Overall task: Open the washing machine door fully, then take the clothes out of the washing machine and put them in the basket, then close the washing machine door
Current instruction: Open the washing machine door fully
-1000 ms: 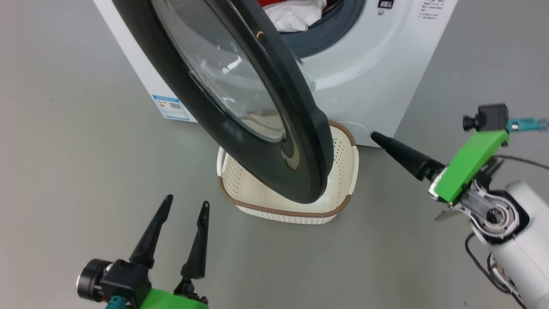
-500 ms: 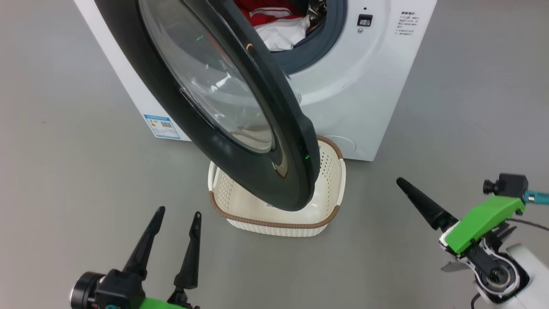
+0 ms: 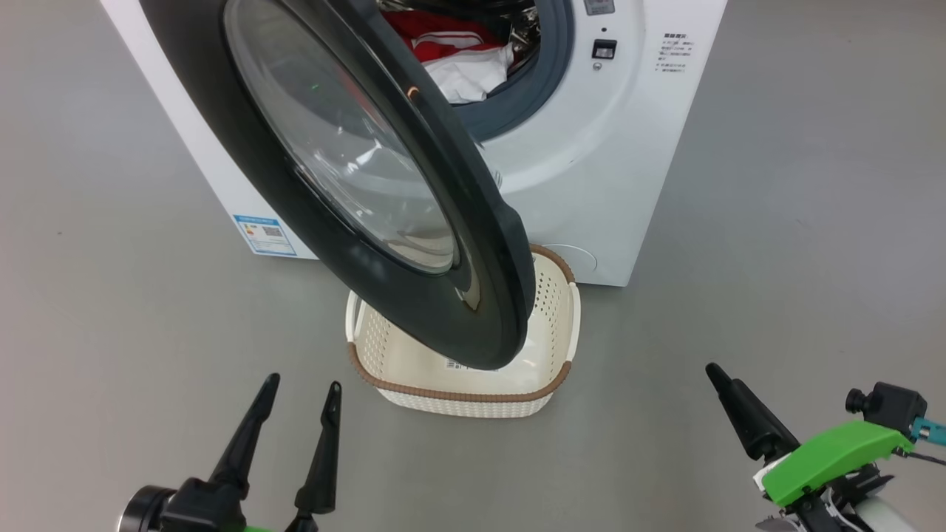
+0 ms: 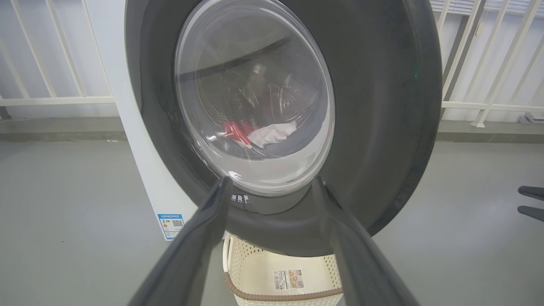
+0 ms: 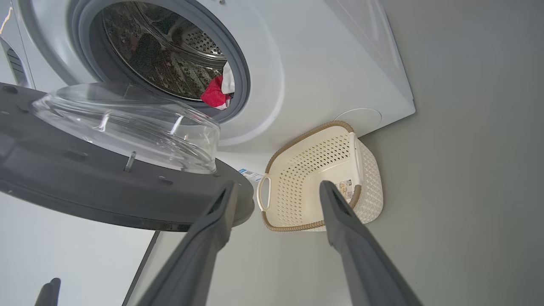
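A: Since the right gripper point(image 5: 277, 184) has pulled back from the washing machine door point(image 3: 347, 170), fingers apart and empty, is opening done?

B: Probably not, angle's hard to judge. It hangs half-open over the basket point(image 3: 458, 395). Left gripper point(image 3: 304, 381) spread, empty. Clothes point(image 3: 451, 52) inside the washing machine point(image 3: 591, 162).

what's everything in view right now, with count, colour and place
floor: one, grey, all around
washing machine: one, white, far middle
basket: one, cream with brown rim, on the floor before the machine
washing machine door: one, black rim, clear glass, partly open above the basket
clothes: count unclear, red and white, in the drum mouth
label: one, blue, low on the machine's side
railing: one, white, behind the machine
left gripper: one, dark fingers, open, lower left
right gripper: one, dark fingers, open, lower right
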Controlling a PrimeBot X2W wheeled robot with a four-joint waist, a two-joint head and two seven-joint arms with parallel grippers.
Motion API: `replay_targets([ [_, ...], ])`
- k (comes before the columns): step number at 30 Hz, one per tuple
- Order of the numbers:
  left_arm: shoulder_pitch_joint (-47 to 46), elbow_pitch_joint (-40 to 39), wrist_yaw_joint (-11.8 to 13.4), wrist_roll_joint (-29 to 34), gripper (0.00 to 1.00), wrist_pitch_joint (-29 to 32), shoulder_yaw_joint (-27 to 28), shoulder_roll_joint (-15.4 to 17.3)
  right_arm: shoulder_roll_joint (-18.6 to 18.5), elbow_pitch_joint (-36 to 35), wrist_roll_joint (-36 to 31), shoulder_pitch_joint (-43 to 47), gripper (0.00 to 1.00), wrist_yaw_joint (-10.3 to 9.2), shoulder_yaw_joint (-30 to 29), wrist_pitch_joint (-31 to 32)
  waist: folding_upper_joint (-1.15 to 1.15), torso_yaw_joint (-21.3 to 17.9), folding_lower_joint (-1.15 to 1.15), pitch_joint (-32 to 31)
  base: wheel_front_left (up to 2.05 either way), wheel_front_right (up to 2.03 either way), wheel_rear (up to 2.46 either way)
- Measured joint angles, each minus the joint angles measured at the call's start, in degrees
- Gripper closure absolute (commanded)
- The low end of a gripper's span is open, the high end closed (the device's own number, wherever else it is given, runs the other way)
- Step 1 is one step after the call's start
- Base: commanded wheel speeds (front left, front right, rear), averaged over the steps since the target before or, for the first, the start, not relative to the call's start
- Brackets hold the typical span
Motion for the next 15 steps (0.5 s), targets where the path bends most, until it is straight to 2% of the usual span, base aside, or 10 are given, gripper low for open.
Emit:
replay_targets([
  [5, 0.09, 0.18, -0.01, 0.0, 0.0, 0.0, 0.16, 0.0, -0.53, 1.78, -4.41, 0.13, 0.0, 0.0, 2.18, -4.08, 0.0, -0.42, 0.0, -0.05, 0.0, 0.0, 0.0],
  [10, 0.3, 0.29, -0.01, 0.0, 0.0, 0.0, 0.27, 0.01, -0.29, 3.36, -8.68, 0.14, 0.0, 0.0, 1.63, -6.03, 0.0, -0.96, 0.0, -0.27, 0.0, 0.0, 0.0],
  [15, 0.32, 0.29, -0.01, 0.0, 0.0, 0.0, 0.35, 0.01, 2.09, 3.03, -19.92, 0.47, 0.0, 0.0, -7.5, -6.05, 0.0, -1.31, 0.0, -0.02, 0.0, 0.0, 0.0],
])
